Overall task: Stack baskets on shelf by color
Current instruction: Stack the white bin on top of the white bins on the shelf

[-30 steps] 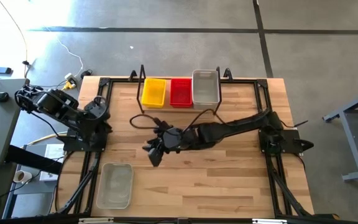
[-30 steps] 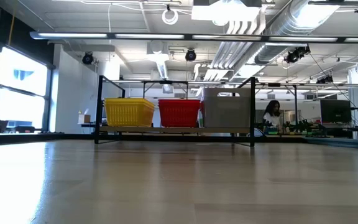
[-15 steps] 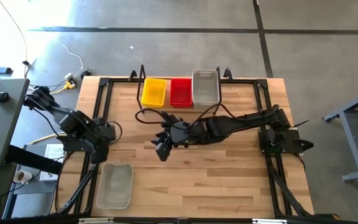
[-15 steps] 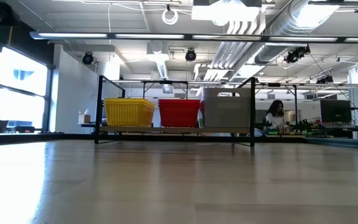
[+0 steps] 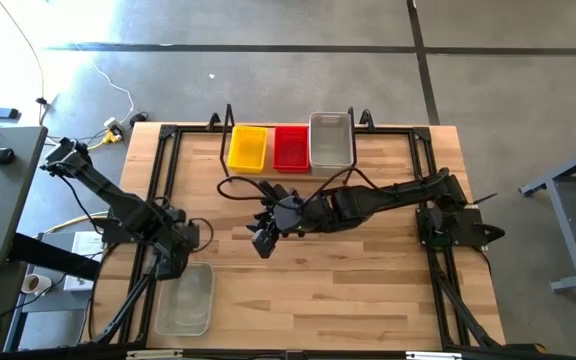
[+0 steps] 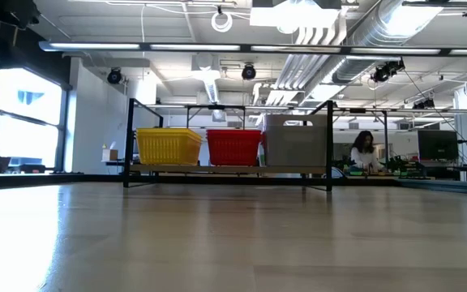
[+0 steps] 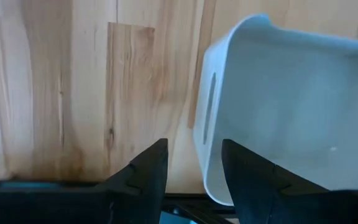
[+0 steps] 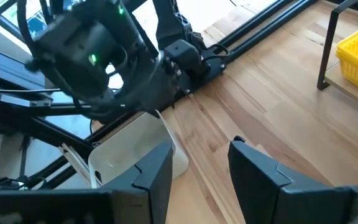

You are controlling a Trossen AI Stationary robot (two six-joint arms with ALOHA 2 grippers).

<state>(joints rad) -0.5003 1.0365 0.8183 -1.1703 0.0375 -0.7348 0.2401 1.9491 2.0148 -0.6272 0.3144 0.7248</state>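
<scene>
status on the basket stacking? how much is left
Done: a yellow basket, a red basket and a grey basket sit on the shelf, sorted by color. In hand: nothing yet; the left gripper, jaws open, is at the rim of the last grey basket on the table. The right gripper hangs empty mid-table. Left: grasp that basket and stack it on the grey one.

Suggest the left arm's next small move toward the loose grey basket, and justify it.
Probably lower the left hand so its open fingers straddle the grey basket's near wall. That basket lies alone on the table, off the shelf, and its rim already shows just beyond the fingers.
</scene>
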